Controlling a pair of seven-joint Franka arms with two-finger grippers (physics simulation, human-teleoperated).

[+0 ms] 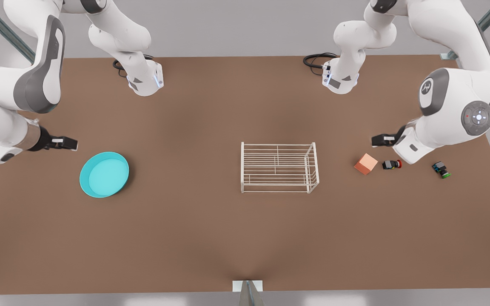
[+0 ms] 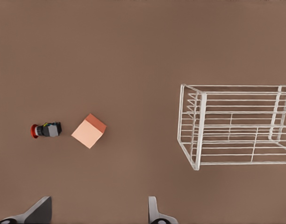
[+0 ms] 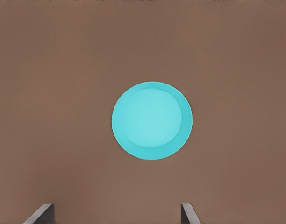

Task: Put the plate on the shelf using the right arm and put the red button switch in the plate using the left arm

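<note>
the orange cube [image 1: 366,164] crowds the red button switch [image 1: 392,164] (just beside it), while bare table [image 1: 185,229] rings the plate [image 1: 104,174].

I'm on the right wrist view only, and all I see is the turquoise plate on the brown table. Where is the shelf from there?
Observer: The shelf stands upright mid-table, well to the front view's right of the plate.
Operator: And the red button switch?
Observer: The red button switch lies on its side farther right still, between an orange cube and a green-capped switch.
Operator: Where is the other arm?
Observer: The left gripper hovers open near the cube and the red switch, touching neither. Your right gripper is open beside the plate.
</note>
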